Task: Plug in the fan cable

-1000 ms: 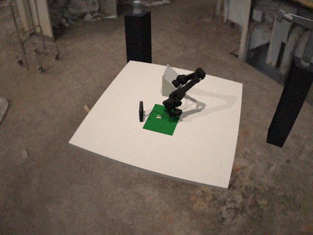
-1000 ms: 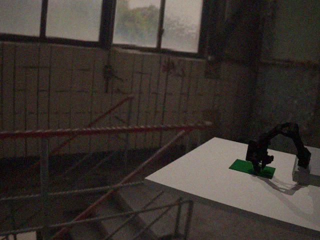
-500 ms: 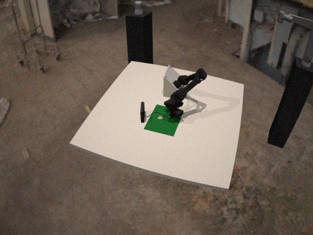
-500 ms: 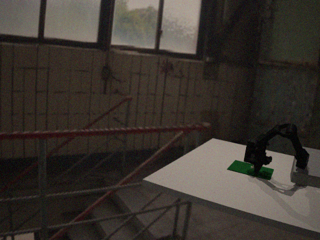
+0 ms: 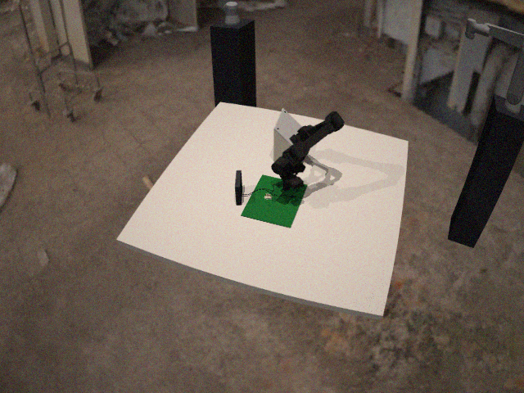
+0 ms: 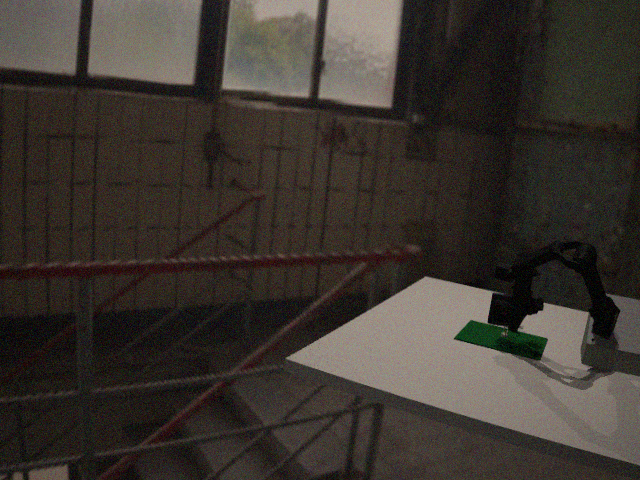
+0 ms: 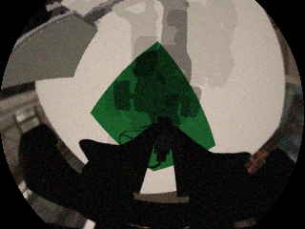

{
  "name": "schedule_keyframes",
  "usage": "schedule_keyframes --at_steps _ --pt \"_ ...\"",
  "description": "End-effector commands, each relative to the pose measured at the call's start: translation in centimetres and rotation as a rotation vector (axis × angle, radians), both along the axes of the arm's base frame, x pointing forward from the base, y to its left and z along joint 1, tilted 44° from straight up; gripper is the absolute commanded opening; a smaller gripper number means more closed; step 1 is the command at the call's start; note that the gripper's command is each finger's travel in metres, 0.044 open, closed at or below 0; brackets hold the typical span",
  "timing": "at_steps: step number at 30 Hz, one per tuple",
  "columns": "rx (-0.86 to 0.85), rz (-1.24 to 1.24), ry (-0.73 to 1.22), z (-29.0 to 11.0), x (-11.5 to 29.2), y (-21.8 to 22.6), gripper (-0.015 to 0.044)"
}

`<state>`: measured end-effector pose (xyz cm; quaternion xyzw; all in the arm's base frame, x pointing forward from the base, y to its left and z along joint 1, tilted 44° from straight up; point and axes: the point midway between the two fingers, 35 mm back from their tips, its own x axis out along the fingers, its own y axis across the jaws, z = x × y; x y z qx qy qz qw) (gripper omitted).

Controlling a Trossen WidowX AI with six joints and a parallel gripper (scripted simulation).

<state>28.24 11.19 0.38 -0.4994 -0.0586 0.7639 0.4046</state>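
Note:
The green board [image 5: 270, 213] [image 6: 471, 331] [image 7: 202, 134] lies flat on the white table. The small white fan header [image 5: 268, 196] [image 6: 505, 334] stands on it; the gripper hides it in the wrist view. The black fan [image 5: 238, 187] [image 6: 497, 310] stands upright beside the board. Its thin dark cable arcs over the board to my gripper. My gripper [image 5: 292, 190] [image 6: 513, 330] [image 7: 163, 126] is shut on the dark plug [image 7: 163, 141], low over the board, toward the arm's side from the header. Whether plug and board touch cannot be told.
The white table [image 5: 203, 237] [image 6: 392, 341] carries a pale grey slanted block [image 5: 282, 142] [image 7: 52, 52] near the arm's base. The arm's shadow falls across the board and table. Dark pillars stand beyond the table.

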Motion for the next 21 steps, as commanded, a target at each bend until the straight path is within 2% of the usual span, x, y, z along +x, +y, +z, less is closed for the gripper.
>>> schedule_keyframes --at_steps 1,15,21 --pt "-0.027 -0.088 0.084 -1.1 1.1 -1.0 0.0000" --pt "-0.109 -0.430 0.404 -5.9 4.7 -5.0 0.0000" --pt "-0.113 -0.446 0.419 -6.2 4.9 -5.1 0.0000"
